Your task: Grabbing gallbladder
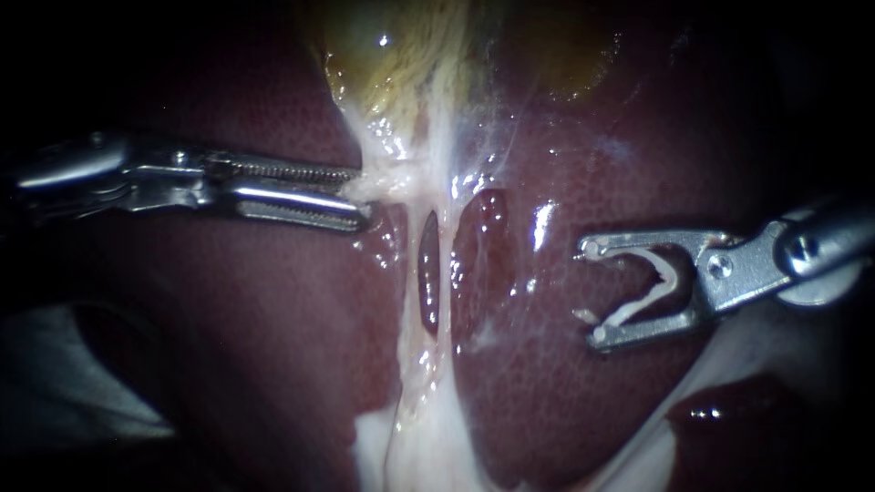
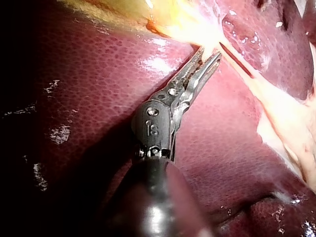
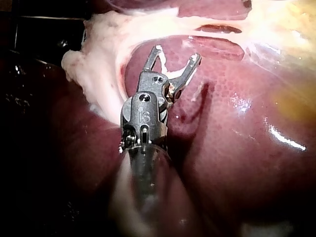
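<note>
Left instrument (image 1: 363, 195) jaws are parted at pale tissue (image 1: 394, 182) below the gallbladder (image 1: 401, 64) — right instrument (image 1: 590, 294) jaws gape wide over liver (image 1: 547, 401).

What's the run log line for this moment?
left instrument: jaws partly open at pale tissue just below gallbladder | right instrument: jaws open over liver, apart from that tissue

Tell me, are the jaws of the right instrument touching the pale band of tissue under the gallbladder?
Apart. The endoscope view shows a stretch of bare liver between the open jaws of the right instrument and the pale band.
</note>
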Motion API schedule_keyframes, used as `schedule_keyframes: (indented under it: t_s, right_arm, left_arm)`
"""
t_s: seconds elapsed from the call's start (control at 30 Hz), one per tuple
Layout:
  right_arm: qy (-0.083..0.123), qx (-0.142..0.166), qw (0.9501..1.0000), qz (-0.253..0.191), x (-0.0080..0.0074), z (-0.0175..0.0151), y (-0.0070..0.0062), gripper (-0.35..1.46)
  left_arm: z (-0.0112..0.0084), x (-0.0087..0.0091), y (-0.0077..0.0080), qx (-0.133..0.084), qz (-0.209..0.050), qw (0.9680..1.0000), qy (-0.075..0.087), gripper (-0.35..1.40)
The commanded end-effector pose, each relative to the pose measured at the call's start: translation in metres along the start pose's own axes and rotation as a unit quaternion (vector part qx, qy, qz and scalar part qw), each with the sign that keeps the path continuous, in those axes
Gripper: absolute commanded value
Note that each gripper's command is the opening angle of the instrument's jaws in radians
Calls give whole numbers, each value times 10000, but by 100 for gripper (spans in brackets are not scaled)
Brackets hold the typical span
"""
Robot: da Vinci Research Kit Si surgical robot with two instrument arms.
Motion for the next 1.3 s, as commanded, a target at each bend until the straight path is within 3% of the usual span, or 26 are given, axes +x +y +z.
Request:
schedule_keyframes:
  t_s: [0.03, 0.2, 0.63, 0.93, 1.03, 1.3]
  right_arm:
    - [-1, 0, 10000, 0, 0, 0, 0, 50]
    - [-1, 0, 10000, 0, 0, 0, 0, 50]
    - [0, 2, 10000, -1, 0, -1, 0, 50]
    - [0, 2, 10000, -1, 0, -1, 0, 50]
    - [0, 2, 10000, -1, 0, -1, 0, 50]
    - [0, 4, 10000, -2, -1, -1, 0, 50]
  left_arm:
    - [-1, 1, 0, 0, -27, 10000, 1, -2]
    - [-3, 1, 0, 1, -147, 9999, -33, -33]
    - [-19, 10, 6, -41, -343, 9990, -280, -35]
    - [-43, 43, 14, -149, -492, 9982, -315, -35]
    - [-57, 56, 10, -103, -522, 9981, -322, -35]
    - [-97, 86, -5, 33, -659, 9977, -137, -35]
